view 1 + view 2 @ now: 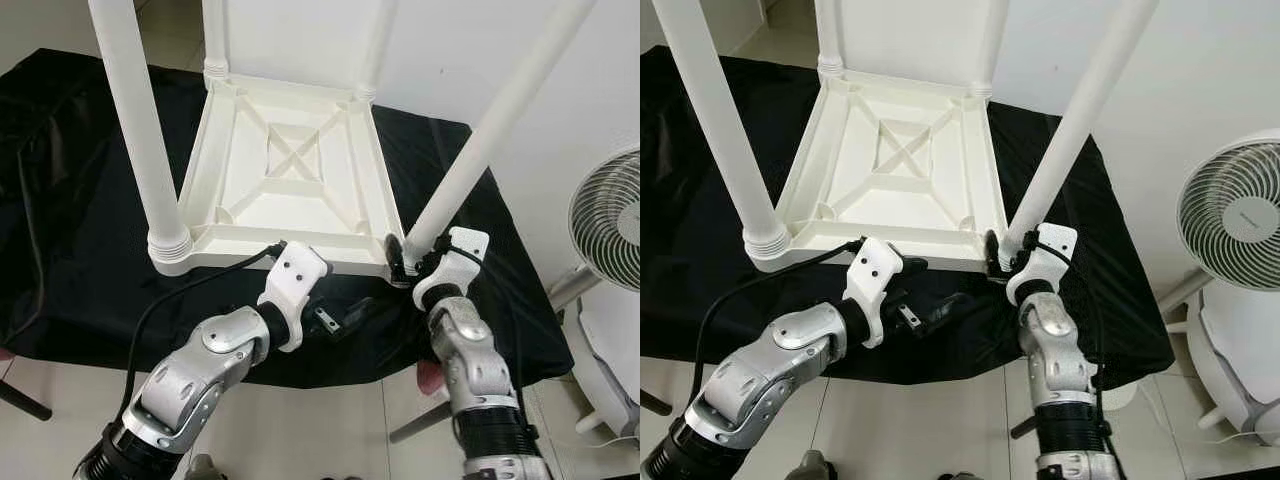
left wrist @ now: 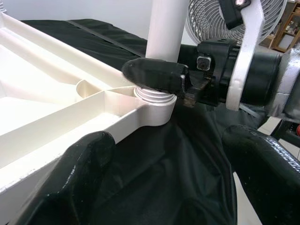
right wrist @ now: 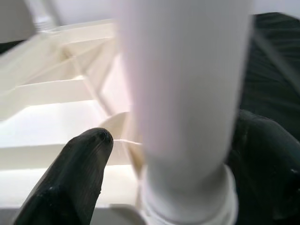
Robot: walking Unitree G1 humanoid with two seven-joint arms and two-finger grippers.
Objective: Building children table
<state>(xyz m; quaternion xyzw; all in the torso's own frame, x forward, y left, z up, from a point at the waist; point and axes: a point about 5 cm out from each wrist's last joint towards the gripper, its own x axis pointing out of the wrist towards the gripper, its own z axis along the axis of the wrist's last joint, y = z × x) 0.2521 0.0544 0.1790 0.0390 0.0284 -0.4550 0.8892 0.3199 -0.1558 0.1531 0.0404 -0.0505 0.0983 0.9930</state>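
The upturned tabletop [image 1: 290, 185] lies on the black cloth [image 1: 90, 200] straight ahead of me at twelve o'clock, its ribbed underside facing up and its legs pointing at the ceiling. The one that matters is the near right leg [image 1: 490, 135]. Its base sits in the corner socket [image 2: 154, 110] at about one o'clock, and its long axis leans up and away toward two o'clock instead of standing plumb like the near left leg [image 1: 135, 125] at eleven.

My right gripper [image 1: 412, 262] is the nearer one: its fingers [image 3: 77, 173] straddle the base of that leg just above the threaded collar, still open around it as far as I can judge. My left gripper [image 1: 335, 322] hangs at six o'clock of the table's near edge, just short of it, with fingers [image 2: 70, 183] spread wide and holding nothing.

I judge the next move is to bring the leg upright on the socket's axis before turning it home.
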